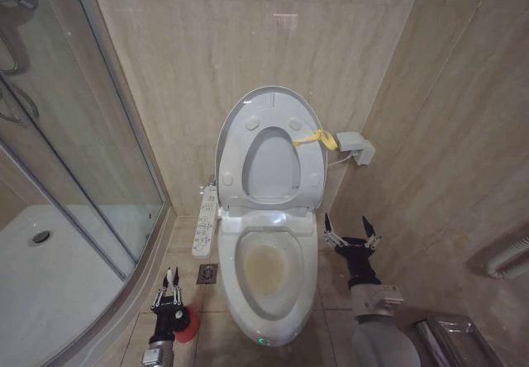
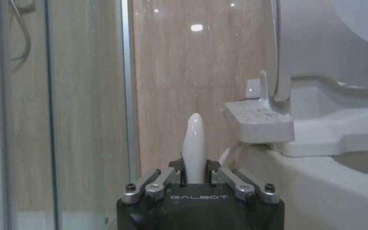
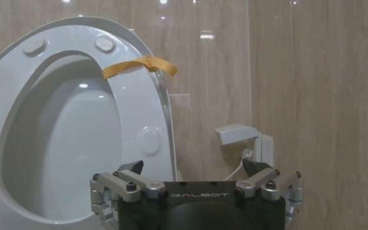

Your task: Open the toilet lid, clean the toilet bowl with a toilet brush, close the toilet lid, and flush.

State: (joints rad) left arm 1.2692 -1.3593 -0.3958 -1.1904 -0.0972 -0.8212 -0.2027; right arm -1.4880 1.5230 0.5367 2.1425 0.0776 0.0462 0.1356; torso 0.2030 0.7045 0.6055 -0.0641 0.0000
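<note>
L fingers round toilet brush handle

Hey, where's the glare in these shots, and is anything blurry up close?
Head view: soft ceiling light, a pale reflection high on the wall tile above the raised toilet lid. Left wrist view: bright glare spots on the tile, and the white handle of the toilet brush in the left gripper looks soft. Right wrist view: small glints on the tile, the open right gripper fairly crisp.

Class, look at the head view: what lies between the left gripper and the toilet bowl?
In the head view, a square floor drain lies on the tiles between the left gripper, which grips the toilet brush, and the toilet bowl.
</note>
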